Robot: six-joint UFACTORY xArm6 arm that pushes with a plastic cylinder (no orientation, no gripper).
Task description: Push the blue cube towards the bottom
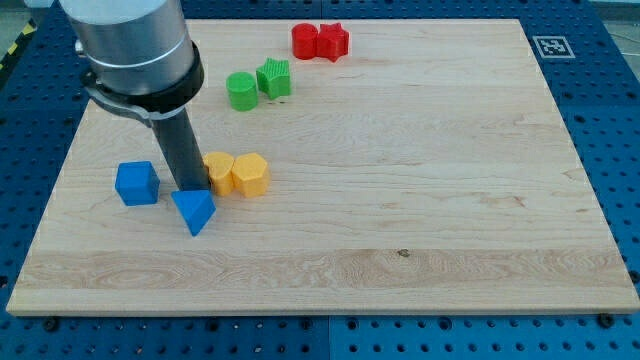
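Blue cube (137,184) sits near the view's left edge of the counter (400,230), roughly mid-height, clear board below it. My tip (190,188) is down on the counter just to the view's right of the cube, not touching it, wedged between the blue triangular block (194,210) right below it and the two yellow blocks (236,173) just to its right; contact with the triangle looks likely, can't confirm. No hand on this rig, only the rod, so nothing spread or pinching to report. Step in hand, my read: positioning, push not begun, cube not yet engaged. Next move calls for getting the tip round to the cube's top side, then driving straight toward the view's bottom through its centre so it doesn't spin off. Risk: the triangle gets dragged along if the tip leaves carelessly. Green blocks (258,84) and red blocks (320,42) sit well apart near the view's top, out of the way.
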